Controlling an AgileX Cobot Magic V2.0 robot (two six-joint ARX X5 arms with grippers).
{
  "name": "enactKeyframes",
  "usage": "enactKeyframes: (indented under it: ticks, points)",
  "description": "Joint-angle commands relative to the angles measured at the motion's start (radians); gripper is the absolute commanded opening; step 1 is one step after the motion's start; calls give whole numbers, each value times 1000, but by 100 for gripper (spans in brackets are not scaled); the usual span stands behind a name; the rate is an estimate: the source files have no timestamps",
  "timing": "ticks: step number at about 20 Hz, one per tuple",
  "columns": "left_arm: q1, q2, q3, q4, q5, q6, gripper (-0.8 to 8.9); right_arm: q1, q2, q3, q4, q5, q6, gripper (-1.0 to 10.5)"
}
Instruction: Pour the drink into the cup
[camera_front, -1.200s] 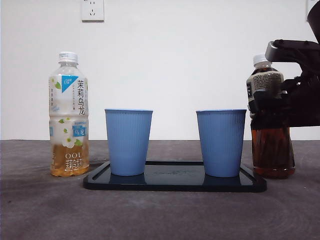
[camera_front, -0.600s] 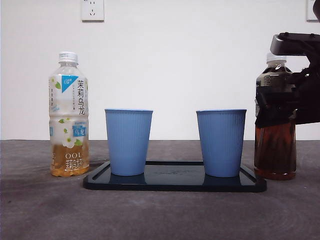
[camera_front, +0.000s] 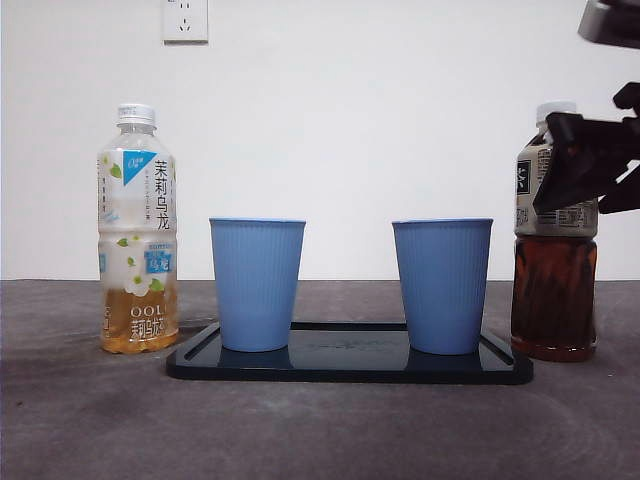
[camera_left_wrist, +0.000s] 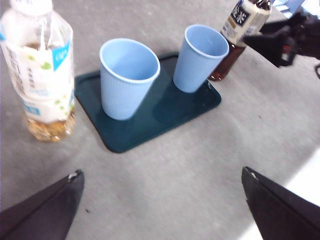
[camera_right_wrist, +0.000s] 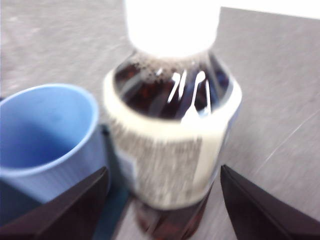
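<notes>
Grey, faintly textured tabletop against a plain white wall, a socket high on it. Your inventory: one shallow dark tray, glossy, rounded at the corners; two blue ribbed cups standing on it, upright, tapered, apparently empty; one clear plastic bottle of pale tea, white cap, standing off the tray's end; one dark tea bottle, white cap, paper label, standing on the tabletop just beside the nearer cup.

Right end effector — jaws spread to either side of the dark bottle's label, not touching it as far as you can see. Left end effector spread wide, holding nothing, well back from the tray.

Risks, as judged: the cap looks closed, so tipping would pour nothing; a squeeze on the thin wall may dent or slip it; the cups look light and would topple if the bottle brushes a rim.
</notes>
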Motion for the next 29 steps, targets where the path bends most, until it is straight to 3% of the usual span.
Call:
enactKeyframes:
  ticks: [1, 5, 8, 11, 17, 23, 29]
  points:
    - [-3, 15, 16, 31, -53, -1, 519, 6, -56, 12, -96, -37, 68, 365]
    - [-3, 69, -5, 114, -111, -3, 627, 22, -193, 15, -293, -133, 105, 364]
    - [-3, 127, -51, 221, -113, -8, 627, 38, -299, 36, -422, -257, 166, 364]
    - [-3, 183, -124, 358, -185, -11, 631, 48, -374, 95, -544, -351, 181, 364]
    - [-3, 311, -299, 740, -196, -56, 631, 51, -440, 269, -684, -371, 181, 364]
    - [-3, 550, -325, 998, -237, -55, 637, 51, -439, 377, -809, -415, 179, 364]
    - [-3, 700, -324, 1160, -241, -55, 636, 51, -439, 383, -892, -482, 179, 364]
